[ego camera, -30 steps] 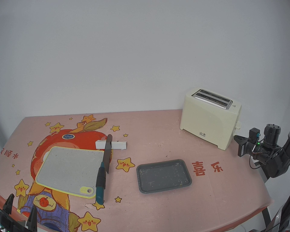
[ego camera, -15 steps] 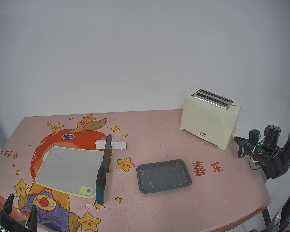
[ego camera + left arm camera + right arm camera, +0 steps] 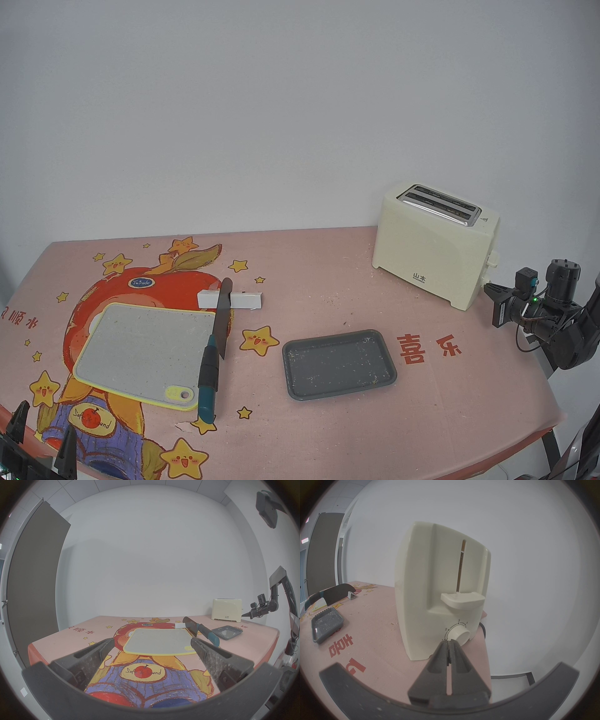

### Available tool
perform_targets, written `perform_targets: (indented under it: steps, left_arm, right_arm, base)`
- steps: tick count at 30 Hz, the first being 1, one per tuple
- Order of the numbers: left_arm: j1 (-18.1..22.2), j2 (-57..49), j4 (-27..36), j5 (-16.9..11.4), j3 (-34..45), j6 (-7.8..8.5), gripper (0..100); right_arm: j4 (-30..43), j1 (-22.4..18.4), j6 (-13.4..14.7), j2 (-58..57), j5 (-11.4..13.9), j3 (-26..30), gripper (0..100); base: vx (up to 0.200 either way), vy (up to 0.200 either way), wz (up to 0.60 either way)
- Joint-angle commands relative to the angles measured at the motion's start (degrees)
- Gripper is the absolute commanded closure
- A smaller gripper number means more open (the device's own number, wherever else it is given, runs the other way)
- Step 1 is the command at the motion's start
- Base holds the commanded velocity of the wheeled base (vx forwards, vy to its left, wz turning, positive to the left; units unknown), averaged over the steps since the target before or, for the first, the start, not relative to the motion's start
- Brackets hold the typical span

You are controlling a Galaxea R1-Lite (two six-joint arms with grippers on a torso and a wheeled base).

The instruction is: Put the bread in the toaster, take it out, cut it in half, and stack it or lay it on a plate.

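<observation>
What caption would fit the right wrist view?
Shut tool points at the cream toaster end bearing lever and dial; grey tray lies farther off.

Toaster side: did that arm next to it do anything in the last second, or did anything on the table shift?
The right hand, shut and empty, dipped slightly beside the toaster, then held still. Nothing was grabbed or released. The toaster, knife, cutting board, tray and open left hand stayed put.

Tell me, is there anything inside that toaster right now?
Nothing pokes above the two slots on top of the toaster; they look dark. Deeper inside is hidden by its walls, so something could sit down there unseen.
</observation>
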Motion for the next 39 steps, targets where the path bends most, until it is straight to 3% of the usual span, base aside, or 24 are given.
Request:
perform_targets:
  steps: [1, 39]
  left_arm:
    - [0.0, -0.9, 0.0, 0.0, 1.0, -0.02, 0]
    - [0.0, -0.9, 0.0, 0.0, 1.0, -0.02, 0]
  right_arm:
    - [0.0, 0.1, 0.0, 0.0, 0.0, 0.2, 100]
    - [0.0, -0.4, -0.2, 1.2, -0.1, 0.3, 100]
  base:
    - [0.000, 0.000, 0.00]
    - [0.000, 0.000, 0.00]
